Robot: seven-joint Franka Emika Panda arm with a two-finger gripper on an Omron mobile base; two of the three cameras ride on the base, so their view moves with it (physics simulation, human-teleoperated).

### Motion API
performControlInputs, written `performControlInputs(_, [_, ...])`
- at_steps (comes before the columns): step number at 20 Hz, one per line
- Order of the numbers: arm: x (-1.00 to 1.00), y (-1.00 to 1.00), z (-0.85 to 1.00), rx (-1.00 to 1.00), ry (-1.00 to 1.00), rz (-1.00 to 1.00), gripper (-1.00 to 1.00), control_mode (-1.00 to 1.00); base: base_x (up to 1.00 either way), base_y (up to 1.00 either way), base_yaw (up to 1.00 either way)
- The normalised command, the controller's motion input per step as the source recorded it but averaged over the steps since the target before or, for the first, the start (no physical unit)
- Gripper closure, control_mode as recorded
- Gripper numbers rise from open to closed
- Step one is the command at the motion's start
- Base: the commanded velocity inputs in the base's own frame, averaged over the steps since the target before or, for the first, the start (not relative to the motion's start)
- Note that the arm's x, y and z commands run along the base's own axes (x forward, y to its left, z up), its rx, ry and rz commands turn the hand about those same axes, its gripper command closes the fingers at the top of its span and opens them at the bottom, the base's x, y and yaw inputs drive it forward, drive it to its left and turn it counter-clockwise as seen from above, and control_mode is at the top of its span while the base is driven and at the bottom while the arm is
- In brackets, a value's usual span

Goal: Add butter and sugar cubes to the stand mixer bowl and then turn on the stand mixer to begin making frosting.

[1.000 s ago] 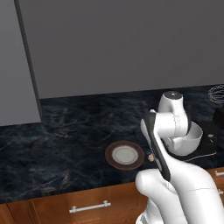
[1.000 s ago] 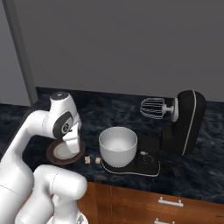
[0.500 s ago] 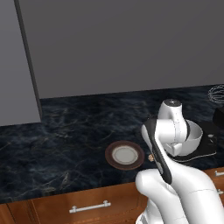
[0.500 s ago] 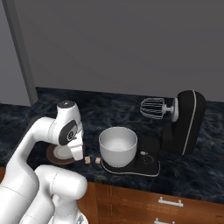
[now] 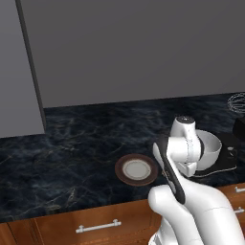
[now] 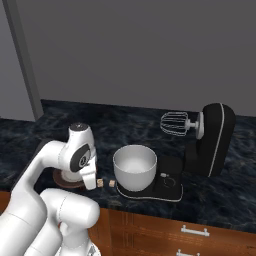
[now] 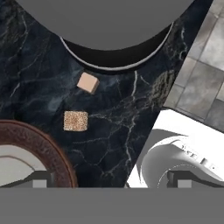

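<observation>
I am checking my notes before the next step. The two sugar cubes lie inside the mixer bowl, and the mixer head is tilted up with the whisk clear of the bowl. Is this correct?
Not quite. The two sugar cubes lie on the dark counter, between the plate and the stand mixer bowl, as the right base view shows. The rest holds: the mixer head is tilted up, with the whisk clear of the bowl.

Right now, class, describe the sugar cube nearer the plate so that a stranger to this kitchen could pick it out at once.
Start at the black stand mixer on the dark marble counter. In front of its pale bowl, two small cubes lie on the counter between the mixer's base and a brown-rimmed plate. The one you want is the speckled tan cube beside the plate's rim; its neighbour, smoother and pinker, lies closer to the mixer.
</observation>
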Motion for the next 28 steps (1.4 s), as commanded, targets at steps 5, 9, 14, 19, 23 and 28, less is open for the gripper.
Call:
performControlInputs(5, [0.00,-0.05,-0.23,0.00,0.01,0.00,-1.00,-1.00,0.00,0.00,0.00])
performControlInputs(9, [0.16,-0.15,-0.06,0.00,0.00,0.01,-1.00,-1.00,0.00,0.00,0.00])
performControlInputs(14, [0.29,-0.07,-0.04,0.00,0.00,0.02,-1.00,-1.00,0.00,0.00,0.00])
performControlInputs(19, [0.12,0.00,-0.13,0.02,0.02,0.01,-1.00,-1.00,0.00,0.00,0.00])
performControlInputs(23, [0.07,0.00,-0.14,0.02,0.03,0.00,-1.00,-1.00,0.00,0.00,0.00])
performControlInputs(28, [0.11,0.00,-0.20,0.00,0.03,0.00,-1.00,-1.00,0.00,0.00,0.00])
